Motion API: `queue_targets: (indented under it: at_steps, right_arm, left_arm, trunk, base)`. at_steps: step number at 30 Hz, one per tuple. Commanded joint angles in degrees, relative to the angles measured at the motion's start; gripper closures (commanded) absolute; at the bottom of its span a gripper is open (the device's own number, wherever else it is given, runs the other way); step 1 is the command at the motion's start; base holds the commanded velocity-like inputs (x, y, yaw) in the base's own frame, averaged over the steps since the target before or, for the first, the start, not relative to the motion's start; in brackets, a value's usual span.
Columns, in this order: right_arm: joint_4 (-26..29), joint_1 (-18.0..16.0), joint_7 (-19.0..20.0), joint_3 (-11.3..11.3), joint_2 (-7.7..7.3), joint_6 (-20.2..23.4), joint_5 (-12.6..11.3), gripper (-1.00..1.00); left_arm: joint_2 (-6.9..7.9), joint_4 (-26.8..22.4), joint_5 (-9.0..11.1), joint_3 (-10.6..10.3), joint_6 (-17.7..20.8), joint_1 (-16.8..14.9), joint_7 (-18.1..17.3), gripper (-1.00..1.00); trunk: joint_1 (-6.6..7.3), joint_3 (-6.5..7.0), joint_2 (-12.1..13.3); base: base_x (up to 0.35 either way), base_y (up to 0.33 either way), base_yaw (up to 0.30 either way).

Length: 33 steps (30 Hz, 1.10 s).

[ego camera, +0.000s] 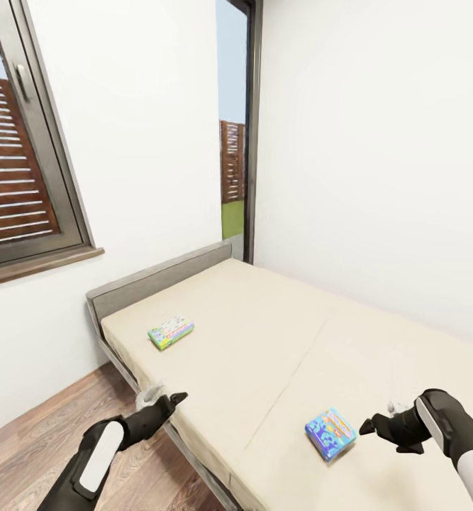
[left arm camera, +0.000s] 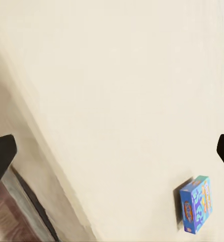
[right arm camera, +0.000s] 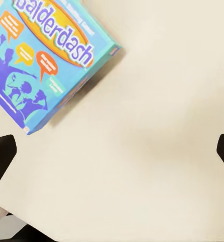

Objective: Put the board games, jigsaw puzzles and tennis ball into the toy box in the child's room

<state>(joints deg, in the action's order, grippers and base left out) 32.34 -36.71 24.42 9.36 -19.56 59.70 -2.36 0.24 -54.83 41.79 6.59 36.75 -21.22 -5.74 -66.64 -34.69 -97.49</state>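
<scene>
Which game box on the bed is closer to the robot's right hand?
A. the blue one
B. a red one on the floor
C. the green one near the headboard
A. The blue box lies on the bed just beside the right gripper; the green box lies farther up.

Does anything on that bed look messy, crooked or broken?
Nothing broken. Two flat game boxes lie loose on the beige bed, both skewed to its edges: a blue one near the right tool, a green-edged one nearer the headboard.
</scene>
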Motion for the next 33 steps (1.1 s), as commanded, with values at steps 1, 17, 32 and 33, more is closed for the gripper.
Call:
queue_targets:
  at_steps: [1,17,32,33]
  right_arm:
    - [-0.02,-0.41,-0.08,0.15,-0.06,0.30,-0.18,-1.00]
    - [-0.06,-7.33,-0.06,0.38,-1.10,0.30,-0.26,-1.00]
    - [-0.60,-12.08,0.01,0.47,-1.56,0.30,-0.34,-1.00]
    - [-0.60,-12.08,0.01,0.47,-1.56,0.30,-0.34,-1.00]
  left_arm:
    - [0.53,-0.10,0.71,1.45,-0.22,0.53,-0.99,-1.00]
    - [1.91,-0.36,4.20,14.53,-2.97,5.40,-8.68,-1.00]
    - [1.88,-0.36,4.33,15.05,-3.47,5.64,-9.13,-1.00]
    - [1.88,-0.36,4.33,15.05,-3.47,5.64,-9.13,-1.00]
  trunk:
    - [0.01,-0.15,-0.03]
    - [0.01,-1.64,-0.03]
    - [0.01,-3.04,-0.03]
    - [0.01,-3.14,-0.03]
  base:
    - [0.000,0.000,0.000]
    - [0.000,0.000,0.000]
    - [0.000,0.000,0.000]
    - [0.000,0.000,0.000]
